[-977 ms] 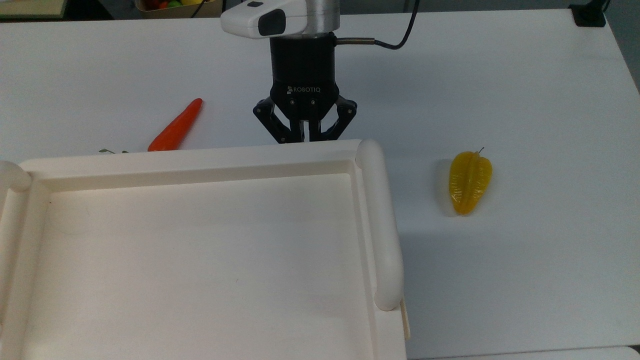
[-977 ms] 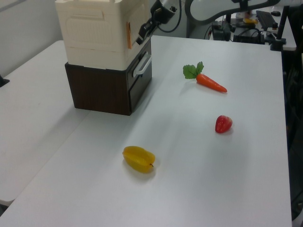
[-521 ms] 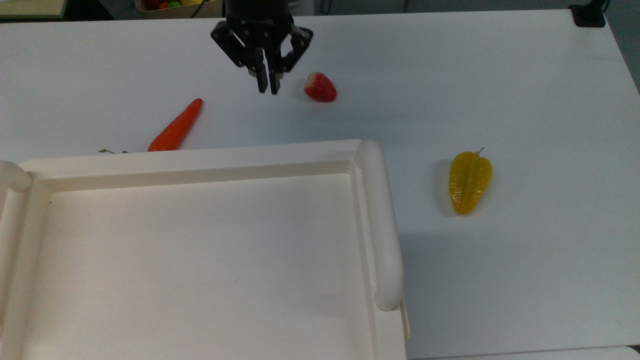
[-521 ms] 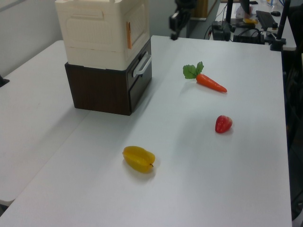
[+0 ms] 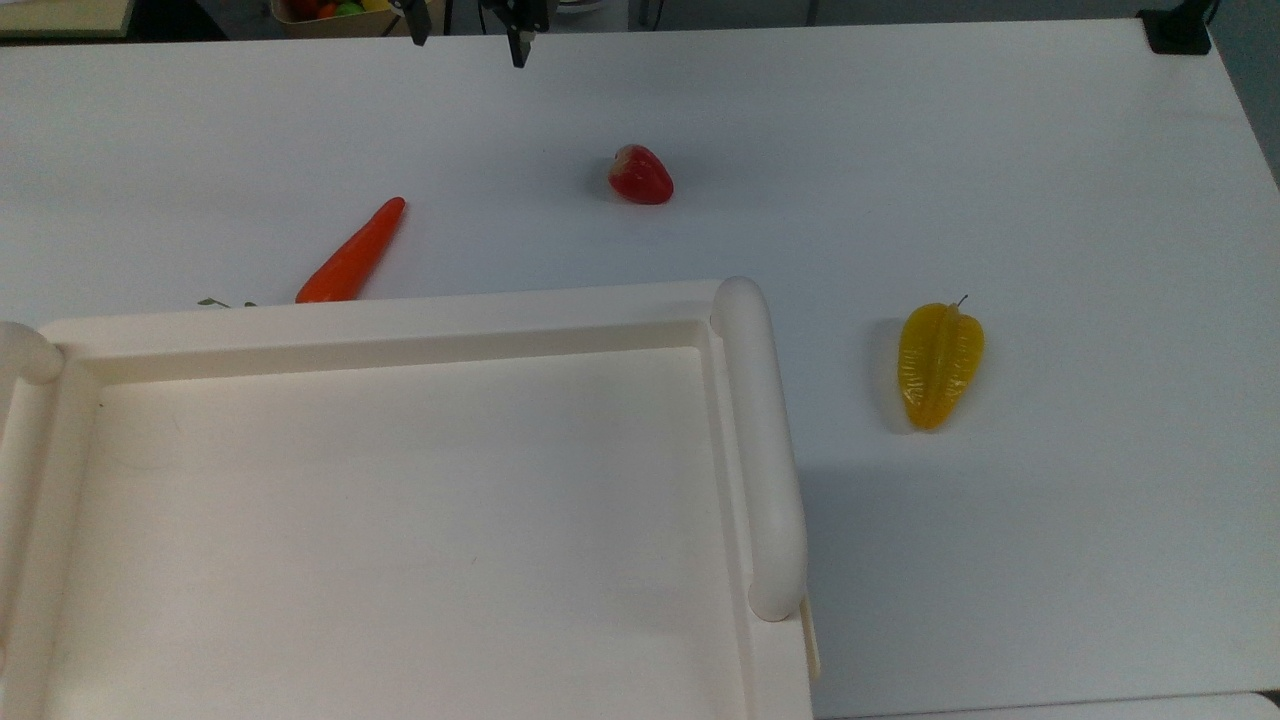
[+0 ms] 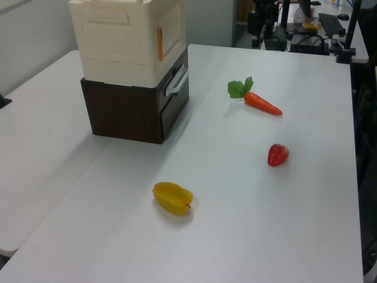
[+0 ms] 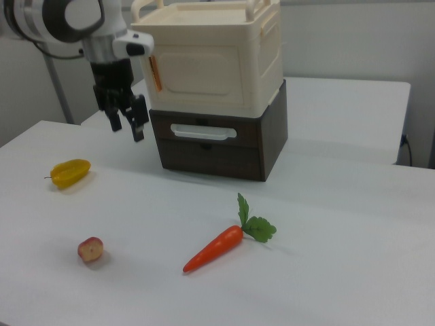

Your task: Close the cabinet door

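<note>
Cream-white plastic cabinet (image 7: pixel 211 64) sits atop a dark brown drawer unit (image 7: pixel 217 146) on the white table (image 7: pixel 326 272), its flat cream-beige cabinet door (image 7: pixel 197 73) lying flush with the front. Black two-finger gripper (image 7: pixel 127 121) hangs apart at the right view's left, fingers spread and empty.

Setting: robotics laboratory. Evidence: plain white table (image 6: pixel 306 224) bearing toy produce, namely a carrot (image 7: pixel 214 248), strawberry (image 6: pixel 278 154) and yellow starfruit (image 5: pixel 939 364). Cabled stands and equipment (image 6: pixel 306 32) behind.
</note>
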{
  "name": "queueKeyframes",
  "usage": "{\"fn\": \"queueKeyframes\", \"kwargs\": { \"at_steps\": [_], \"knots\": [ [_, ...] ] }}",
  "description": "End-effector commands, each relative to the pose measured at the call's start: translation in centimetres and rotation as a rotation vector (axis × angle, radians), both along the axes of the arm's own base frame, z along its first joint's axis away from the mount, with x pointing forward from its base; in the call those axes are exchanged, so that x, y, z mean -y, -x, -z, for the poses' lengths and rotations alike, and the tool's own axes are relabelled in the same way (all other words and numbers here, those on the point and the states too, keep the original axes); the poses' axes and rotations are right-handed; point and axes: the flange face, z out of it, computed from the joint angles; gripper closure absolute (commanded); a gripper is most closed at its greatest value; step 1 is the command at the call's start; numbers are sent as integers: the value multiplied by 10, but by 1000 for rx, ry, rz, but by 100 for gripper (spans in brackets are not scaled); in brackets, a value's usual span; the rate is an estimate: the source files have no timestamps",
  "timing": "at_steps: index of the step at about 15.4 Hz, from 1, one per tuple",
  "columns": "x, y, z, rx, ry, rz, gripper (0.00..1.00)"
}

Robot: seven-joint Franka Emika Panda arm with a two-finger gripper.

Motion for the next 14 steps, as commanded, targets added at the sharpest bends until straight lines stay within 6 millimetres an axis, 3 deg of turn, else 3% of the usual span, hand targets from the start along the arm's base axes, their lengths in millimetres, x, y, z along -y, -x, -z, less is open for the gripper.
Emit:
{"fn": "queueKeyframes", "kwargs": {
  "at_steps": [1,6,9,14],
  "knots": [
    [2,13,24,-58,15,-48,4],
    [12,17,13,-39,10,-40,0],
    [34,19,6,-27,5,-27,0],
    [51,23,-5,-9,3,4,0]
  ]
}}
